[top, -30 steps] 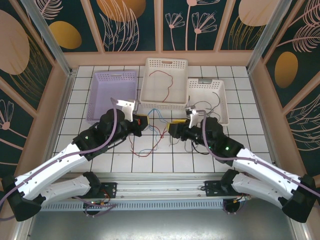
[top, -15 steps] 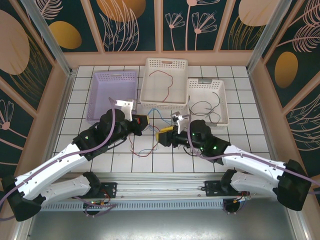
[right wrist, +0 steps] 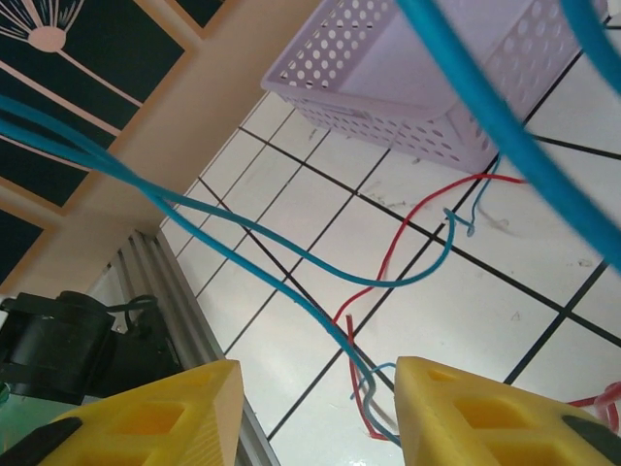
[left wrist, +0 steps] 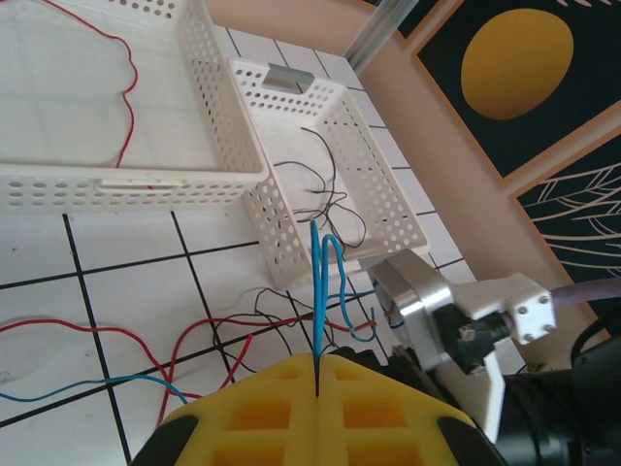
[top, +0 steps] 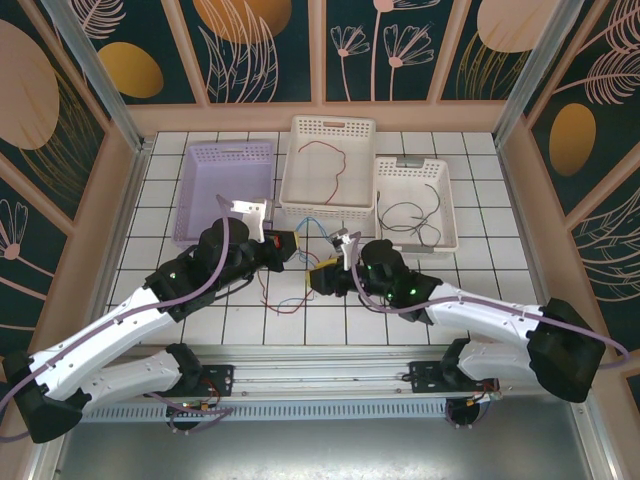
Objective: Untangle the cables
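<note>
The cables are thin red, blue and black wires tangled (top: 292, 285) on the white tiles between my two arms. My left gripper (top: 284, 244) is shut on a blue cable (left wrist: 319, 291), which rises in a loop from between its yellow fingers (left wrist: 262, 408). My right gripper (top: 322, 276) hovers just right of it, over the tangle. Its jaws (right wrist: 320, 403) stand open, with blue cable strands (right wrist: 291, 257) crossing in front and one running down by the right finger (right wrist: 485, 408). A red cable (right wrist: 388, 257) lies on the tiles beneath.
Three baskets stand behind the tangle: a lilac one (top: 190, 195), a white middle one (top: 330, 125) holding a red cable (top: 336, 165), and a white right one (top: 410, 165) holding black cable (top: 415, 215). A metal rail (top: 320, 355) runs along the near edge.
My right arm has swung left, bringing its gripper from beside the right basket to just short of the left gripper. The left arm has stayed put, still holding the blue cable.
</note>
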Robot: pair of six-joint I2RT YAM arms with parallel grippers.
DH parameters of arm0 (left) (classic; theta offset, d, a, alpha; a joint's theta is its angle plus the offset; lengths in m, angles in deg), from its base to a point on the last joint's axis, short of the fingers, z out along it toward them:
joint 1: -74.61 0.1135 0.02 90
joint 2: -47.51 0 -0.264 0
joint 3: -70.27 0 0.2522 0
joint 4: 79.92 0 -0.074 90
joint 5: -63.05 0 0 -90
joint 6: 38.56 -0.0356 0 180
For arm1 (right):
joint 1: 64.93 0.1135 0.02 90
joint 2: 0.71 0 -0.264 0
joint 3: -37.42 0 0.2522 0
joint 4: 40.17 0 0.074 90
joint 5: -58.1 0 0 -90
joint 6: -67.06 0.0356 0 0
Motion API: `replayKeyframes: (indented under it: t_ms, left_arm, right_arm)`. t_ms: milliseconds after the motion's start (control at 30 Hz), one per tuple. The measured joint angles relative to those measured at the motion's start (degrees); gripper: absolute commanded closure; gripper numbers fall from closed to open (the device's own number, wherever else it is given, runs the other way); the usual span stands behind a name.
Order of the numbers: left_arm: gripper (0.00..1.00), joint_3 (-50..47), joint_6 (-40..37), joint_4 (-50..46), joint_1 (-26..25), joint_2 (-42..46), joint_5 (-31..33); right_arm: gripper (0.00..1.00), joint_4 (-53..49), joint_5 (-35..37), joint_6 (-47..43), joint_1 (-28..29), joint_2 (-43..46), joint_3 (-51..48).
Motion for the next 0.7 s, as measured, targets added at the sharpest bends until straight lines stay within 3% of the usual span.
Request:
replayKeyframes:
  t_ms: [167, 367, 700]
  left_arm:
    - [1.0, 0.0, 0.1, 0.0, 0.0, 0.2, -0.2]
    - [1.0, 0.0, 0.1, 0.0, 0.0, 0.6, -0.1]
    - [1.0, 0.3, -1.2, -3.1, -0.1, 1.4, 2.4]
  right_arm:
    - [1.0, 0.8, 0.3, -0.6, 0.3, -0.5, 0.0]
    - [1.0, 1.2, 1.7, -0.5, 0.4, 1.7, -1.6]
    - [1.0, -4.1, 7.1, -0.5, 0.3, 17.9, -6.4]
